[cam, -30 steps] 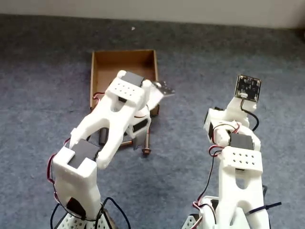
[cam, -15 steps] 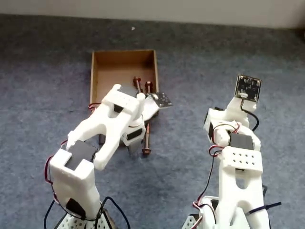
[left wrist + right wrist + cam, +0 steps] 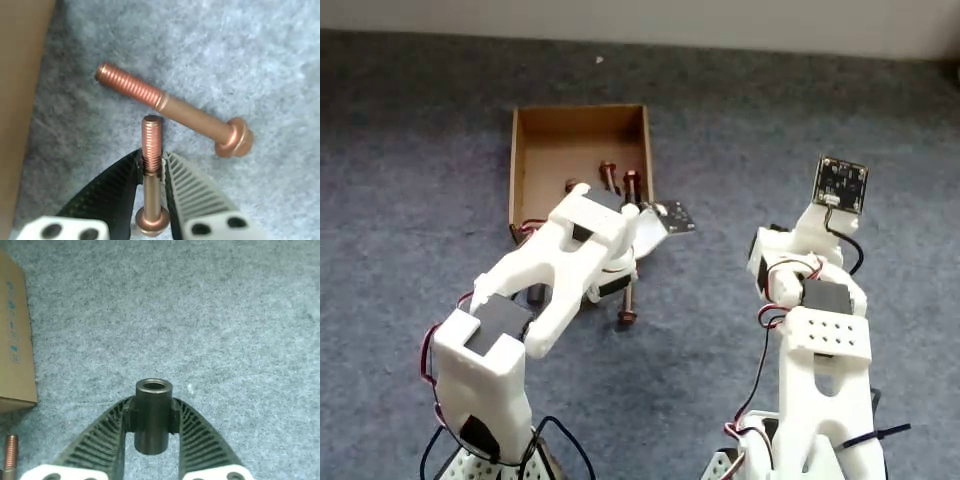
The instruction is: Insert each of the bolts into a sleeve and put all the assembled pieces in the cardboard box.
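On my left wrist feed, the left gripper (image 3: 152, 165) has its fingers closed on a copper bolt (image 3: 151, 145). They pinch it on the thread, with the flanged head back between the fingers and the threaded tip pointing away. Just beyond that tip a second bolt (image 3: 185, 112) lies loose and slanted on the grey carpet (image 3: 240, 50), apart from the held one. The brown wall of the cardboard box (image 3: 20, 75) runs down the left edge of that frame.

From the high camera, the left arm (image 3: 570, 250) sits over the box's near right corner, left of centre. Copper-headed pieces (image 3: 610, 177) lie inside the box by its right wall; I can't tell whether they carry sleeves.

The right gripper (image 3: 152, 407) is clamped on a dark sleeve (image 3: 152, 420) with its open bore facing the camera. It hangs above bare carpet, and the box is at the frame's left edge.
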`<action>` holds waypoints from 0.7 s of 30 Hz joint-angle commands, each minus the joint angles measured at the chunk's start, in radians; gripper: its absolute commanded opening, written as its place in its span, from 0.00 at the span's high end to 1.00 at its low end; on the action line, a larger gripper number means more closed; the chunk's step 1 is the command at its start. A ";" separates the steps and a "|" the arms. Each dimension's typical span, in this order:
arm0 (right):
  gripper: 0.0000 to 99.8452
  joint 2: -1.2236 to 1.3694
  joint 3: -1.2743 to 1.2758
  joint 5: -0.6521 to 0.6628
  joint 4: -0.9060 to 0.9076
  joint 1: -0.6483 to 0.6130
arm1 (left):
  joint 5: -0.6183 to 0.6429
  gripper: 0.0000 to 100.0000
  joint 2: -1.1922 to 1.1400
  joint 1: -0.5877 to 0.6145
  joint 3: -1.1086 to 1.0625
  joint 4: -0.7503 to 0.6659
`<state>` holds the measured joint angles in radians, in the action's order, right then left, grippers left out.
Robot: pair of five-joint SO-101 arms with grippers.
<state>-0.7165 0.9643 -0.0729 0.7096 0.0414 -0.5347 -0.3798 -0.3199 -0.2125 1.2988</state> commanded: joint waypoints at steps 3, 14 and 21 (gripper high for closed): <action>0.99 -0.030 -0.008 -0.003 -0.021 0.010 | 0.178 0.99 0.081 0.004 0.039 0.041; 0.99 -0.030 -0.008 -0.003 -0.021 0.010 | 0.327 0.99 0.286 0.010 -0.008 0.043; 0.99 -0.030 -0.008 -0.003 -0.021 0.010 | 0.408 0.99 0.288 0.022 -0.016 0.037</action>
<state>-0.7165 0.9643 -0.0729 0.7096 0.0414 -0.2064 -0.1450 -0.3138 -0.2417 1.3341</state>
